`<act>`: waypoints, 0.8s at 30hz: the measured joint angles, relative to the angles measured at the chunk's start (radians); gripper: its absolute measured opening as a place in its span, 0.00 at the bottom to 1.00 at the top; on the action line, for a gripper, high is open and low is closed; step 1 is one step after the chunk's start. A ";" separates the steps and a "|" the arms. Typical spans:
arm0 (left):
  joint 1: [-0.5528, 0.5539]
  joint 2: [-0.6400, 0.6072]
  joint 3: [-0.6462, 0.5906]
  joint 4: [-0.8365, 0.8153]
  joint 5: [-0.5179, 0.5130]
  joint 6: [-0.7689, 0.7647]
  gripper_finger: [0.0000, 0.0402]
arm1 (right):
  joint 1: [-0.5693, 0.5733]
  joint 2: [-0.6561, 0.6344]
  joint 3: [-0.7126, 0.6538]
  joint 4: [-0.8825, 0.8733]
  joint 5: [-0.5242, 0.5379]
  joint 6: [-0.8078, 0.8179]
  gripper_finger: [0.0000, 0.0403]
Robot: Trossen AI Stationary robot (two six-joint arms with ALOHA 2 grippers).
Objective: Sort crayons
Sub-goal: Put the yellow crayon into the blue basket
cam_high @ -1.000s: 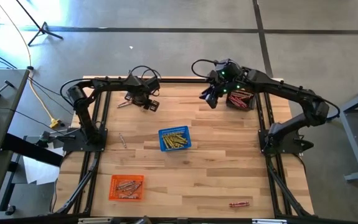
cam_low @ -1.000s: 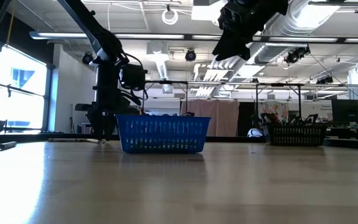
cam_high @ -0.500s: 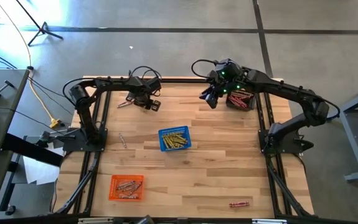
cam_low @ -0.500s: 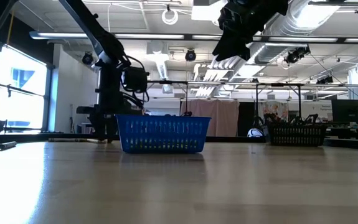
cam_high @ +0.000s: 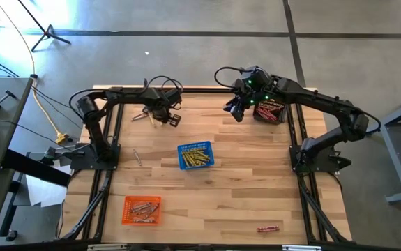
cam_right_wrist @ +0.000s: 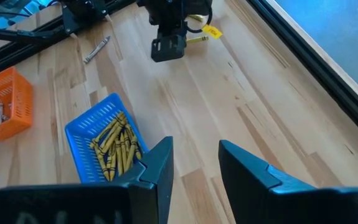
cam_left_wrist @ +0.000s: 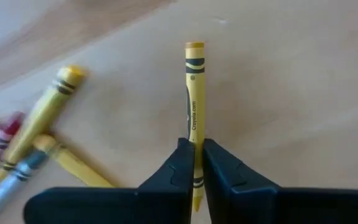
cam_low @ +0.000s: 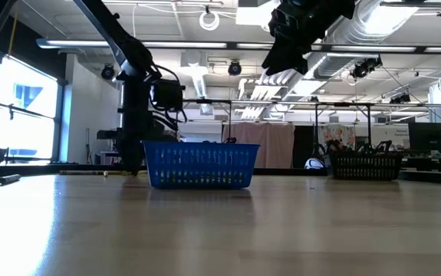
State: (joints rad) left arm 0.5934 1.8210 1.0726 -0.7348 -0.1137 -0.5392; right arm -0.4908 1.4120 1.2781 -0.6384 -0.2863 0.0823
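My left claw (cam_left_wrist: pixel 193 163) is clenched on a yellow crayon (cam_left_wrist: pixel 194 93) at the far end of the counter (cam_high: pixel 256 181), the two dark fingers pinching its lower part. The crayon's long axis runs straight out ahead of the claw, in line with my wrist, its flat end pointing away from me. It looks to be lying flat on the wood, or barely off it; I cannot tell which. So what comes next, I judge, is a straight lift and a carry toward the blue basket (cam_high: pixel 195 155), which sits mid-counter and already holds yellow crayons. My left arm is clearly the nearer one to this pile.

The crayon is a slim, paper-wrapped stick with black bands and print, smooth and light. Just beside it lie more loose crayons (cam_left_wrist: pixel 42 124): two yellow ones crossing, a grey one and a red one, blurred.

My right claw (cam_high: pixel 236 107) hangs released above the counter, near the dark basket (cam_high: pixel 268 110). An orange basket (cam_high: pixel 141 209) stands at the near left, and a red crayon (cam_high: pixel 268 228) lies well apart at the near right.
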 joint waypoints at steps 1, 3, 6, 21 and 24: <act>-0.008 -0.015 0.000 0.001 0.014 0.001 0.02 | 0.000 0.000 0.000 0.000 0.000 -0.004 0.28; -0.028 -0.069 0.009 0.005 0.065 0.033 0.01 | 0.000 0.000 0.000 0.002 0.000 -0.004 0.28; -0.075 -0.140 0.016 0.030 0.184 0.141 0.01 | 0.000 0.000 0.000 0.013 0.012 -0.013 0.28; -0.434 -0.197 0.014 0.192 0.363 0.524 0.03 | 0.000 0.001 0.000 0.017 0.121 0.014 0.28; -0.447 -0.196 0.014 0.186 0.334 0.513 0.06 | 0.000 0.001 0.000 0.012 0.121 0.014 0.28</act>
State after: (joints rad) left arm 0.1467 1.6245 1.0870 -0.5485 0.2199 -0.0266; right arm -0.4908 1.4128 1.2781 -0.6260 -0.1654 0.0967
